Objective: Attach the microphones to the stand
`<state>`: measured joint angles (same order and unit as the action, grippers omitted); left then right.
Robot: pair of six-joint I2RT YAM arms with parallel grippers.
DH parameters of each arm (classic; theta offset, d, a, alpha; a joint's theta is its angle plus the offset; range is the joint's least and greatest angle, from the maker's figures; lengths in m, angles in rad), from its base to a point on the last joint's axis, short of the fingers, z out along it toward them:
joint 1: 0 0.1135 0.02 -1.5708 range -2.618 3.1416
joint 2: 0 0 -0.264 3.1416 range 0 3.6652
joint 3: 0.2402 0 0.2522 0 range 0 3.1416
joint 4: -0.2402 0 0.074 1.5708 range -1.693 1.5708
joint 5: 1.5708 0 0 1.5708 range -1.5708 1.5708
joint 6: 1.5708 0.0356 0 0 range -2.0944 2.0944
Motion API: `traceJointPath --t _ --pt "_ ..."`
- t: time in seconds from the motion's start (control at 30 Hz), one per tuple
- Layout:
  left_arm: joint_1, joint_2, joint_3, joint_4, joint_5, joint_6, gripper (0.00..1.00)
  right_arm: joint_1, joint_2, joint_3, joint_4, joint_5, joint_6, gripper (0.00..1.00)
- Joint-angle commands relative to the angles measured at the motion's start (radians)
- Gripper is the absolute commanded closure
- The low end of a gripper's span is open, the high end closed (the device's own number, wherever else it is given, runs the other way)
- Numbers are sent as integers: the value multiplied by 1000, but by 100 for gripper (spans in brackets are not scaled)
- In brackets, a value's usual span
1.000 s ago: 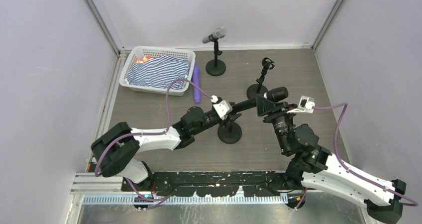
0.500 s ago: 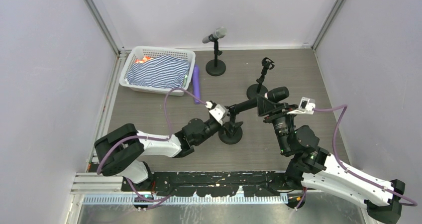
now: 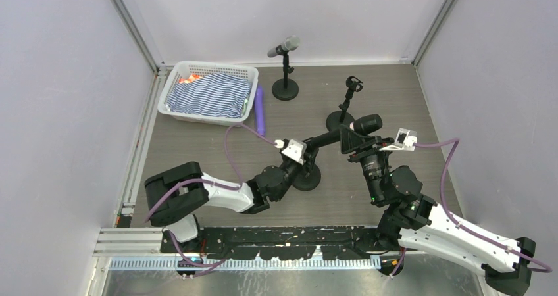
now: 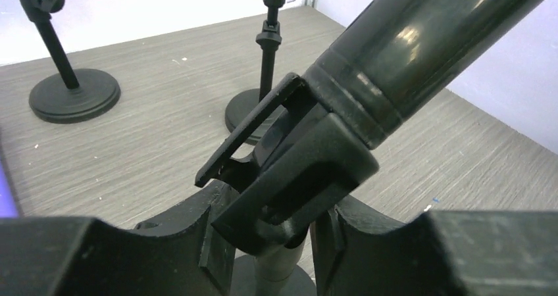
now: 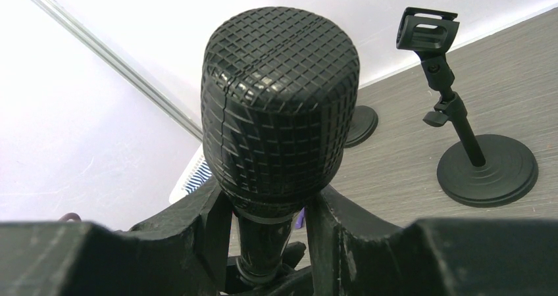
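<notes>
Nearest me, my right gripper point(image 5: 266, 230) is clenched around the black grid-headed microphone point(image 5: 279, 98), just below its head. The handle slants left into the black plastic clip point(image 4: 289, 177) atop the black round-based stand point(image 3: 306, 176) at table centre. My left gripper point(image 4: 266, 227) is closed on that clip, one finger on each side.

Behind it, I see a second black stand with a bare clip point(image 3: 347, 102), upright. Farther back, a third black stand point(image 3: 285, 85) carries a grey-headed microphone point(image 3: 284, 46).

Far left: a white plastic basket point(image 3: 176, 72) holding striped blue-and-white cloth point(image 3: 210, 93), with a purple cylinder point(image 3: 259, 108) lying just beside its right wall.
</notes>
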<state>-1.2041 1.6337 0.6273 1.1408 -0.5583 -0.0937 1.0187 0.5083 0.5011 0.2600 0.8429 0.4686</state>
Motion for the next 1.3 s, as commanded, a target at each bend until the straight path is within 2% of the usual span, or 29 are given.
traceJointPath --t 0.0,0.1,0.27,0.3,0.4,0.5,0.67,1.0,1.27 --pt "-15 15 48 127 -110 40 59 -6 1 10 -62 47 -72 99" --pt "-17 15 55 135 -114 60 60 -6 -2 7 -66 46 -73 99" --pt "-18 -6 45 133 -76 91 95 -6 1 5 -54 14 -133 99" --pt "-17 -12 39 131 -60 117 99 -5 -1 3 -42 1 -169 99" --pt "4 -48 15 84 52 102 100 -6 -7 -17 12 -47 -249 99" --pt "49 -78 -8 48 188 16 100 -5 6 -46 84 -99 -314 99" --pt "90 -88 -23 60 316 -53 100 -6 49 -109 202 -154 -339 99" --pt "129 -101 -15 67 330 -144 100 -6 163 -125 197 -176 -342 99" --pt "148 -117 -3 22 351 -151 100 -2 283 -85 152 -208 -389 99"
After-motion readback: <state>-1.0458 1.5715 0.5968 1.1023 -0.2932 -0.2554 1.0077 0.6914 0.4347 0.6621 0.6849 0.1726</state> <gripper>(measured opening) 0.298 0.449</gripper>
